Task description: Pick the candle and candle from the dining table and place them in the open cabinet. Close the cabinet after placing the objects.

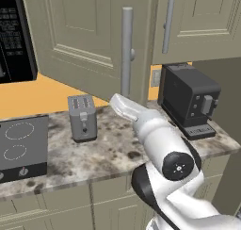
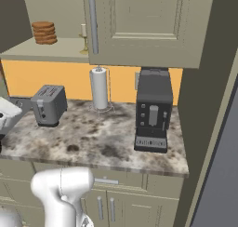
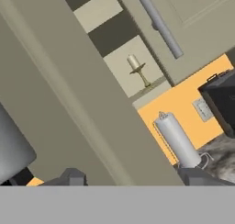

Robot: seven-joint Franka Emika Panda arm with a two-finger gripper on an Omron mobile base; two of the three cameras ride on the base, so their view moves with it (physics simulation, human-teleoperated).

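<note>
A short cream candle (image 3: 133, 61) on a brass-gold holder stands upright on the shelf inside the open cabinet (image 2: 56, 49), near the shelf's front edge. The candle (image 2: 84, 35) is just left of the closed door's bar handle (image 2: 93, 23). My gripper (image 3: 133, 177) is open with nothing between its fingertips (image 3: 69, 177), which are spread wide. It is some way back from the candle, close in front of the swung-out cabinet door (image 1: 84, 36). The dining table is out of view.
A stack of brown discs (image 2: 44, 32) sits on the same shelf, further left. On the stone counter (image 2: 93, 137) below stand a toaster (image 1: 82, 117), a paper-towel roll (image 2: 99, 89) and a black coffee machine (image 2: 152, 110). A cooktop (image 1: 21, 146) lies at the left.
</note>
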